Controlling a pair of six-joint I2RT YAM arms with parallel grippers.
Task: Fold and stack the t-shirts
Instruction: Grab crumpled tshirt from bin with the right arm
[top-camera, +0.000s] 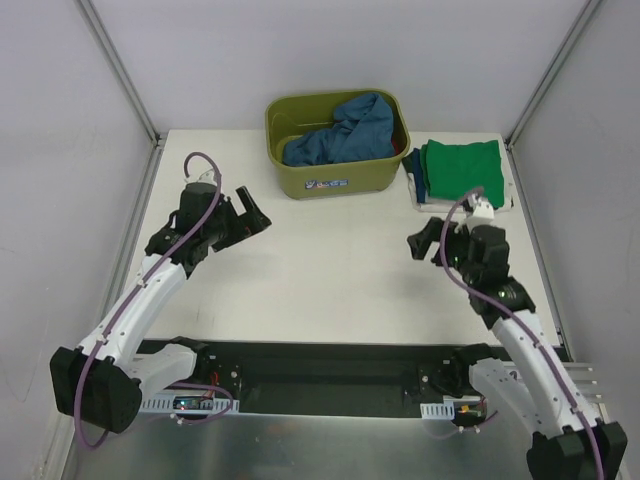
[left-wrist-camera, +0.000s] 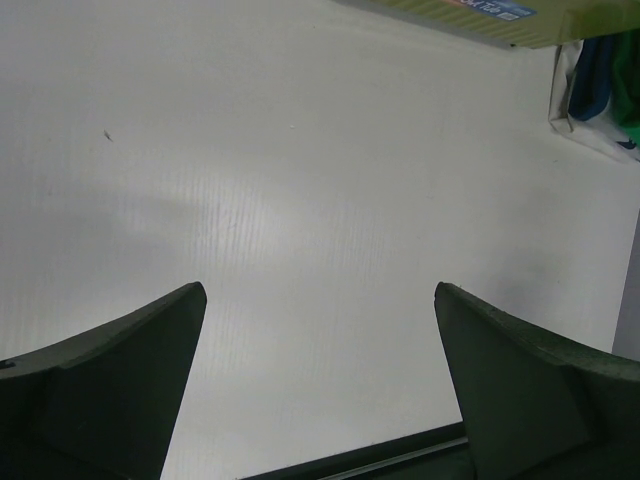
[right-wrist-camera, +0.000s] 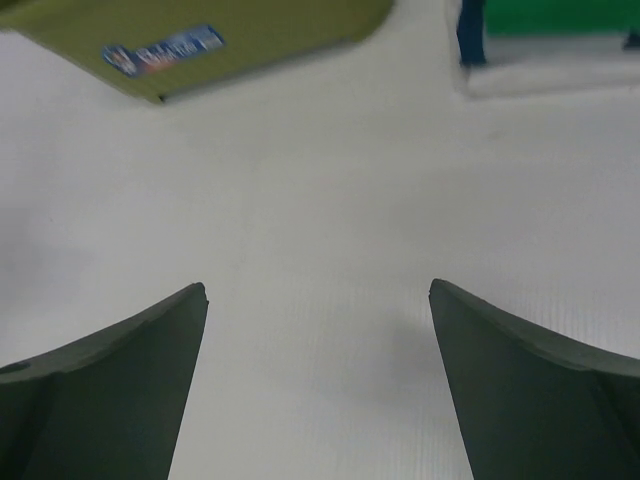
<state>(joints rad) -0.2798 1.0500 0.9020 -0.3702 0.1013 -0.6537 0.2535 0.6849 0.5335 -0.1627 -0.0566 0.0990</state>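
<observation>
"Where were the t-shirts?"

"The teal-blue t-shirt (top-camera: 343, 133) lay crumpled in the olive-green tub (top-camera: 335, 180) at twelve o'clock on the surface (top-camera: 330, 275), with part of it heaped up towards the back right rim. The bright green t-shirt (top-camera: 460, 168) sat folded at two o'clock, just beside the tub, and a dark blue folded cloth (top-camera: 414, 172) showed under its left edge."

"And the arms?"

"The left end effector (top-camera: 252, 212) hovered at ten o'clock, fingers spread wide with nothing between them. The right end effector (top-camera: 422, 238) hung at three o'clock, near the green one, equally wide and empty."
</observation>
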